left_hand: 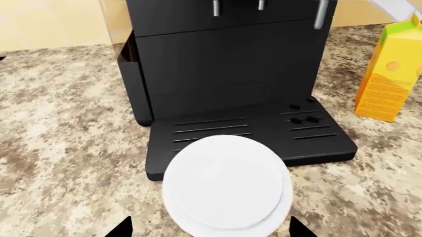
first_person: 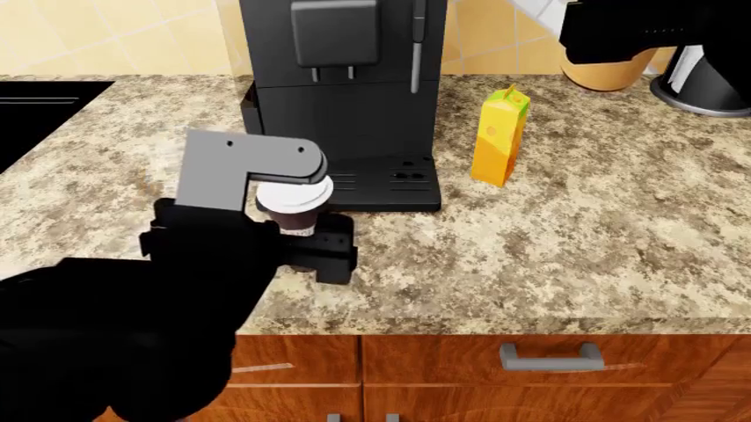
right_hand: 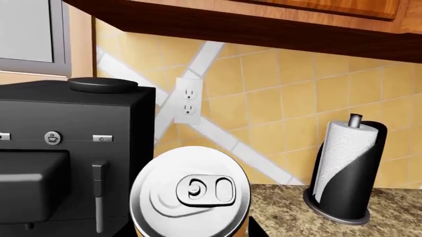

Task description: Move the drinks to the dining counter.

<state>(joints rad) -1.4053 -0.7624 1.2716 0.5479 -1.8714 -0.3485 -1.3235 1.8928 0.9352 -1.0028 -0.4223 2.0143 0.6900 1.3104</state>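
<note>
Left end effector sits w/ its fingers either side of the paper cup, which stands on the granite bench at the front-left corner of the coffee machine drip tray; can't tell if the pads touch the cup. Juice carton stands upright just right of the machine, bare bench around it out to the front edge. Right end effector is up by the backsplash, pinching the can, lifted off the bench. Paper towel holder stands near it, towards the wall.
</note>
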